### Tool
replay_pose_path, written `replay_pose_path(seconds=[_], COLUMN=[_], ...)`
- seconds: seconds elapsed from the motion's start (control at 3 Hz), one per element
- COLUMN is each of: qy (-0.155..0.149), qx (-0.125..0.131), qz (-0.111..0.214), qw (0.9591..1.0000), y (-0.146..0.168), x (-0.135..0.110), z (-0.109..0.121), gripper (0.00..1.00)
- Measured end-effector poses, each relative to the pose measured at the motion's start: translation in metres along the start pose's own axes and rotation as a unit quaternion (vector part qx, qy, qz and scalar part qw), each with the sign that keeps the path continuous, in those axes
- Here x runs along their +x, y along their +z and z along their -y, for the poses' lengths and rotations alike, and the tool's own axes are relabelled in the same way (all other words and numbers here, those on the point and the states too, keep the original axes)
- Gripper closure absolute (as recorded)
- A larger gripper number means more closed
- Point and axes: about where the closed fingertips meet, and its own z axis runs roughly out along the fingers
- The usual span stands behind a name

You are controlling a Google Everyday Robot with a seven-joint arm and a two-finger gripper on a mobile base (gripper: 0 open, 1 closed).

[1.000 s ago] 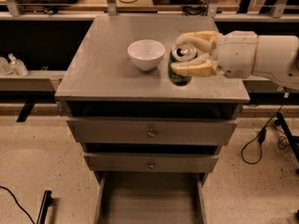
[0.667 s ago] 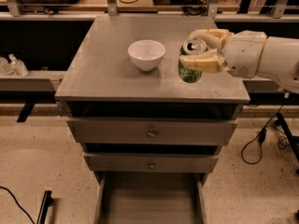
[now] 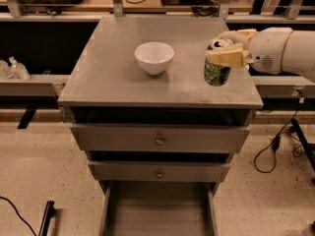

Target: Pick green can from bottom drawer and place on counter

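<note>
Behind the white bowl [image 3: 154,57] you can see a long wooden bench [image 3: 147,6] with cables on it. The bowl sits on the grey counter [image 3: 113,77], near the middle.

Look to the right of the bowl, well apart from it. That is where the green can [image 3: 215,73] is, standing upright by the counter's right edge. I cannot tell if its bottom touches the counter or hangs just above it.

Your gripper [image 3: 219,47] is right there too, coming in from the right of the bowl. Its fingers [image 3: 227,57] are opening around the top part of the can, one in front and one behind.

The can looks small and light. It is thin metal, so it is probably smooth and slippery, and a hard squeeze could dent it. Hold it by its round sides, not by the silver top.

Far below the bowl, the bottom drawer [image 3: 157,210] is pulled open, with nothing in it that I can see.
</note>
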Motion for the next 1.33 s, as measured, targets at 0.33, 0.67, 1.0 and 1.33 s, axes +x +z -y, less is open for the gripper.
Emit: replay_pose_path(seconds=[0.33, 0.67, 1.0, 1.33], qy=[0.042, 0.062, 0.079, 0.081], qx=[-0.004, -0.002, 0.002, -0.006], qz=[-0.002, 0.005, 0.005, -0.012], qw=[0.9991, 0.9981, 0.9969, 0.9966], y=[0.004, 0.007, 0.009, 0.012], x=[0.013, 0.027, 0.047, 0.060], z=[0.019, 0.030, 0.034, 0.033], gripper=[0.58, 0.35, 0.12, 0.00])
